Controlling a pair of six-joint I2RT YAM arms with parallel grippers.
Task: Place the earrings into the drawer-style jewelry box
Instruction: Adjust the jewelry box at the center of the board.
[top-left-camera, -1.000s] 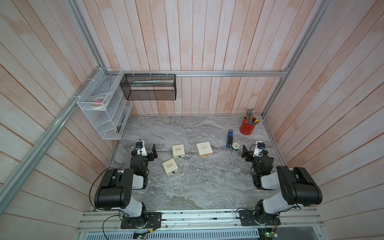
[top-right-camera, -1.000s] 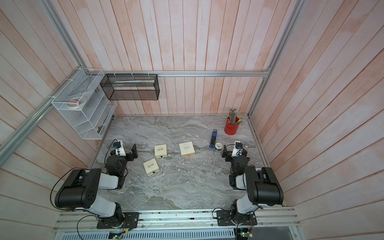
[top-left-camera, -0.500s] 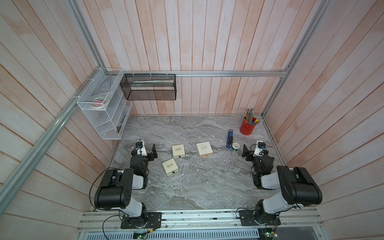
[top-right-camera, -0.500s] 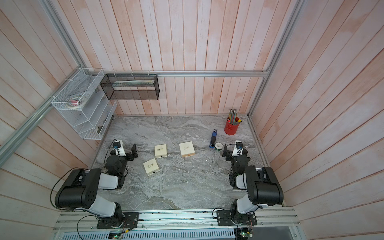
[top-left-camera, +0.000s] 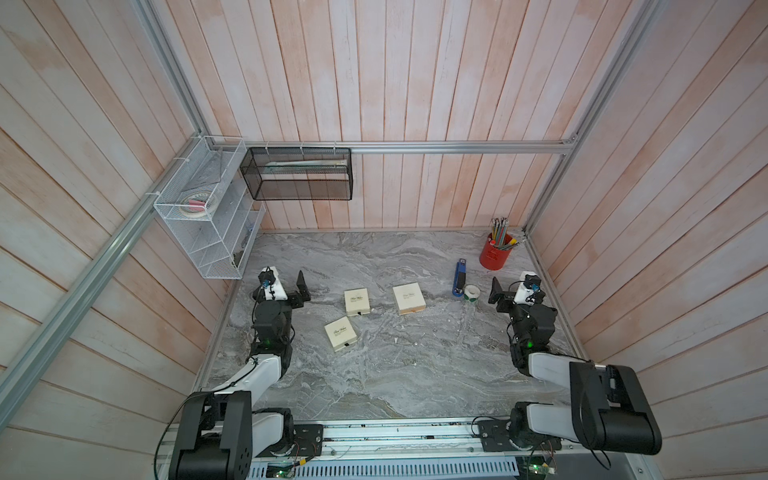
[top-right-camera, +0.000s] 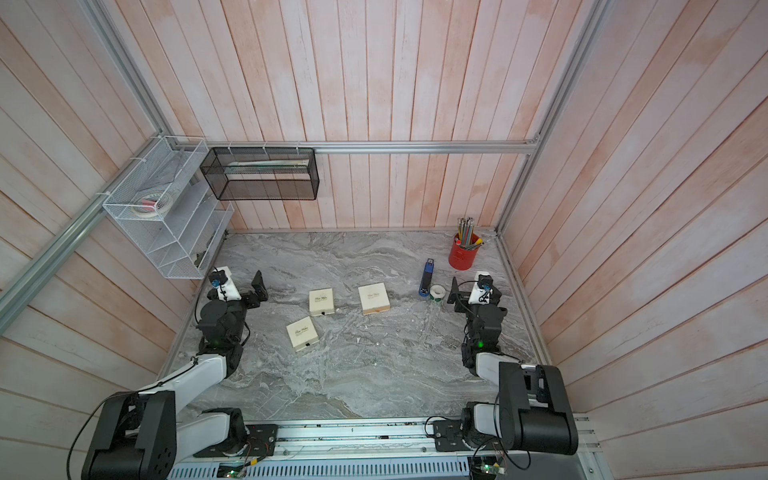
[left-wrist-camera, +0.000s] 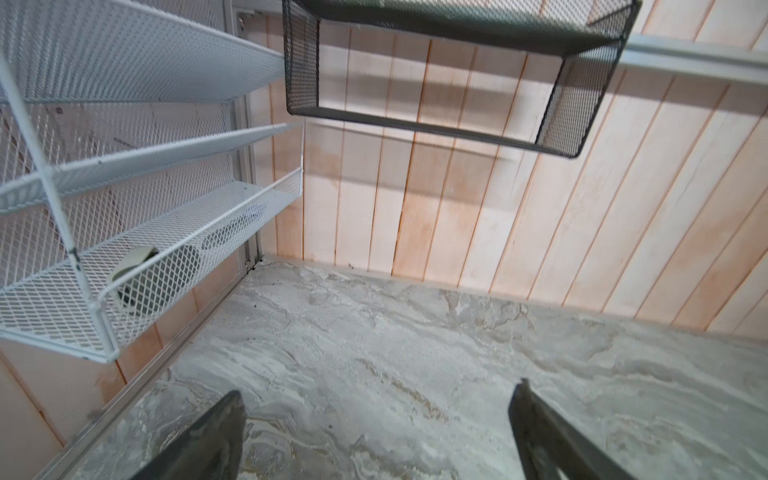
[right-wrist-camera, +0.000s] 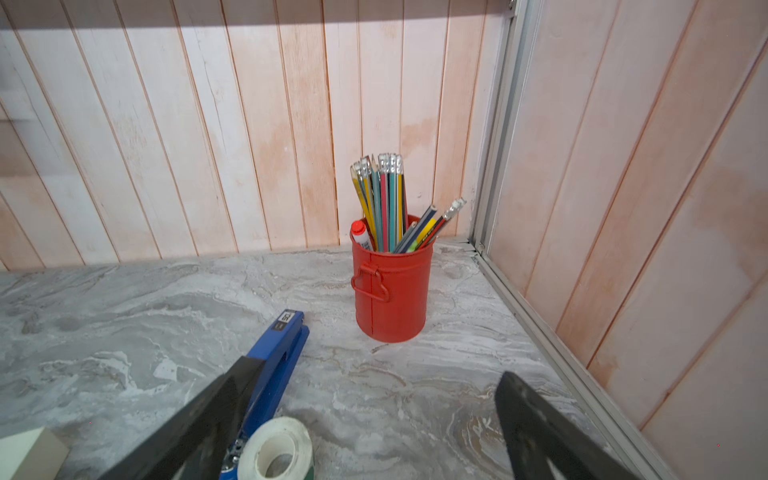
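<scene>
Small jewelry box (top-left-camera: 356, 301) near the left gripper (left-wrist-camera: 378, 395), on the side toward the right gripper (right-wrist-camera: 379, 370). Second small jewelry box (top-left-camera: 340, 333) just beside the first, nearer the arm bases, turned askew, dark pull tab on its near edge. Larger jewelry box (top-left-camera: 408, 298) between both grippers, somewhat closer to the right one, tan side showing. All three flat, square, cream, dark script on the lids, lying lid-up, not touching one another, drawers pushed in.

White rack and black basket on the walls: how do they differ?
The white wire rack has several tiers on the side wall; the black mesh basket is one trough on the back wall. The rack holds a tape roll up top; the basket, something long and pale. Both are metal mesh.
</scene>
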